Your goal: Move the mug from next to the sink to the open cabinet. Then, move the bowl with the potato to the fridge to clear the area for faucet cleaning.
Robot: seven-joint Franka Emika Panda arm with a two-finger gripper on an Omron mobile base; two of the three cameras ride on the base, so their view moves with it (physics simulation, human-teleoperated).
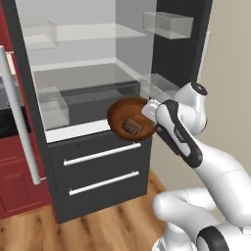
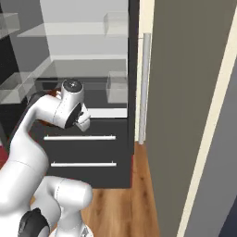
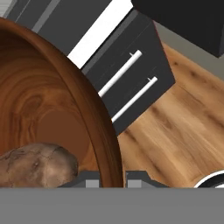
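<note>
Gripper clamped on the rim of the bowl, bowl held tilted before the open fridge, above its drawers, potato lying inside the bowl

Both base cameras sit behind the arm, left and right, facing the open fridge (their shared ground); the hand camera looks closely along the bowl rim.
</note>
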